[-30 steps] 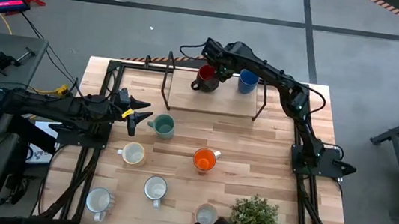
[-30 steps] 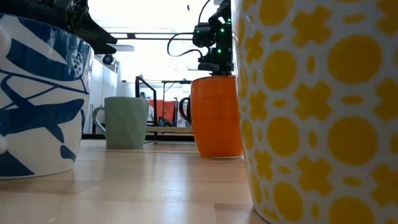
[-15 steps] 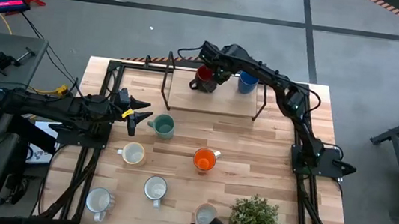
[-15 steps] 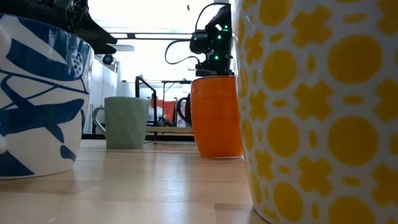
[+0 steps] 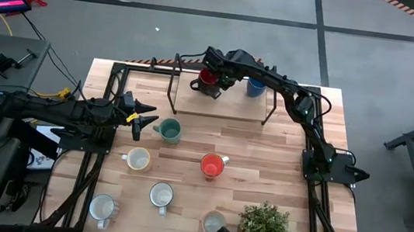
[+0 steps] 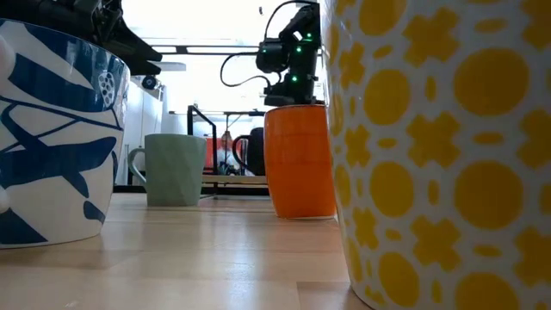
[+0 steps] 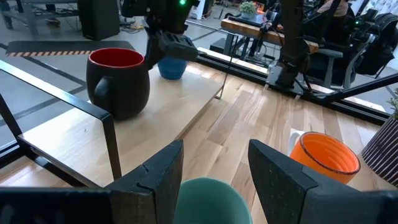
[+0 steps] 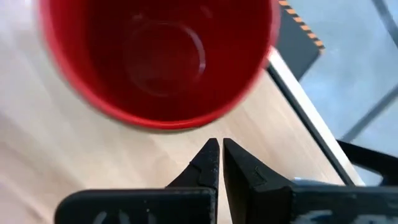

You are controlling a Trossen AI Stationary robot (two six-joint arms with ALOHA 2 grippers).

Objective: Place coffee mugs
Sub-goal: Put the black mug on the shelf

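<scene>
Eight mugs are out. The dark red mug [image 5: 209,82] and blue mug [image 5: 256,84] stand on the raised shelf [image 5: 193,103] at twelve o'clock; the right gripper [image 5: 225,80] – fingers pressed together, holding nothing – sits between them beside the red one. The teal mug [image 5: 168,131], orange mug [image 5: 212,166] and four white mugs [image 5: 160,197] stand below, a potted plant [image 5: 264,229] at five o'clock. The left gripper [image 5: 139,120] hovers spread and empty at nine o'clock.

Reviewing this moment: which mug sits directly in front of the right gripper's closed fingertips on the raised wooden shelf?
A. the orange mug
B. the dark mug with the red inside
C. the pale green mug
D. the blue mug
B: the right gripper, fingers shut, points at the dark ceramic mug with the red inside, empty and upright on the raised wooden shelf.
</scene>
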